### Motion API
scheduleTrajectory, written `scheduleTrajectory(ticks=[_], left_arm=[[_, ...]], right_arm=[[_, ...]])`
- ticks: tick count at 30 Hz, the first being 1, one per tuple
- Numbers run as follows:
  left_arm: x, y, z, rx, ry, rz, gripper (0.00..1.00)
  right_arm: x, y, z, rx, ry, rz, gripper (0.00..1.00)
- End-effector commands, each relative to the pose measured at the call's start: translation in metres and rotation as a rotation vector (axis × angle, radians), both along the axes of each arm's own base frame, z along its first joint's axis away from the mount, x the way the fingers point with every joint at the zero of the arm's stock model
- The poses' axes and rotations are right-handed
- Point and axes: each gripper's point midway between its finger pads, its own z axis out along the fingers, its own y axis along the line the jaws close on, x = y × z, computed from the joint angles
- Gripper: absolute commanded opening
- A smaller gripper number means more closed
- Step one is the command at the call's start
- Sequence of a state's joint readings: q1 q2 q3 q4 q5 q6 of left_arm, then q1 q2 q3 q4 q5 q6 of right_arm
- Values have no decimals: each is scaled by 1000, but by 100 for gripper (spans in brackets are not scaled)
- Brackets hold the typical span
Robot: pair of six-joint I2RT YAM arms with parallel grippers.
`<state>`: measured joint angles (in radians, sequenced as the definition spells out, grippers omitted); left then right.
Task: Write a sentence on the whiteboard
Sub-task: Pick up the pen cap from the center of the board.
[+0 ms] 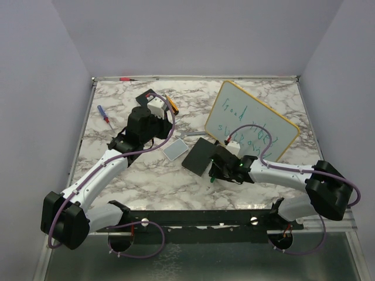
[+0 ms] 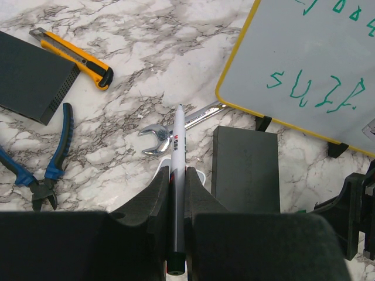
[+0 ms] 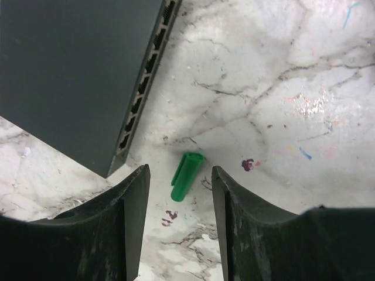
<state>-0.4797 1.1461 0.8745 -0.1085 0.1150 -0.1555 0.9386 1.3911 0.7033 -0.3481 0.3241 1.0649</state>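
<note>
The whiteboard (image 1: pixel 252 120) with a yellow rim stands tilted at the back right and also shows in the left wrist view (image 2: pixel 304 58). The sentence (image 1: pixel 245 124) is green lettering in two lines (image 2: pixel 316 96). My left gripper (image 1: pixel 163 136) (image 2: pixel 177 178) is shut on a white marker (image 2: pixel 177 146) that points toward the board, well short of it. My right gripper (image 1: pixel 218 170) (image 3: pixel 179 168) is open, low over the table. A green marker cap (image 3: pixel 186 175) lies loose between its fingers, touching neither.
A black slab (image 1: pixel 199 155) (image 3: pixel 70 70) (image 2: pixel 243 167) lies left of the right gripper. A pale pad (image 1: pixel 176 150), a wrench (image 2: pixel 158 137), a yellow utility knife (image 2: pixel 76 55), blue pliers (image 2: pixel 47 170), a black box (image 2: pixel 29 76) and a screwdriver (image 1: pixel 104 116) lie on the left half.
</note>
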Motion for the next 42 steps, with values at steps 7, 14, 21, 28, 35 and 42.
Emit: scheduleTrajectory(ticks=[7,14,21,28,35,42], left_arm=[[-5,4,0,8,-4,6,0],[-5,3,0,8,-4,5,0],[-6,2,-1,10,-4,1,0],[-7,0,-1,11,-4,-4,0],[-7,0,-1,13,-5,-2,0],[-8,0,1,9,-11,-7,0]], right_arm=[[-11,-6,-7,-59,53,-27,46],[-4,-1,-5,-84,53,-36,44],[-10,-9,-13,-140,90,-69,36],[-10,-8,-21,-170,107,-70,33],[-12,-10,-30,-176,122,-85,20],[-11,-9,-25,-149,107,-107,0]])
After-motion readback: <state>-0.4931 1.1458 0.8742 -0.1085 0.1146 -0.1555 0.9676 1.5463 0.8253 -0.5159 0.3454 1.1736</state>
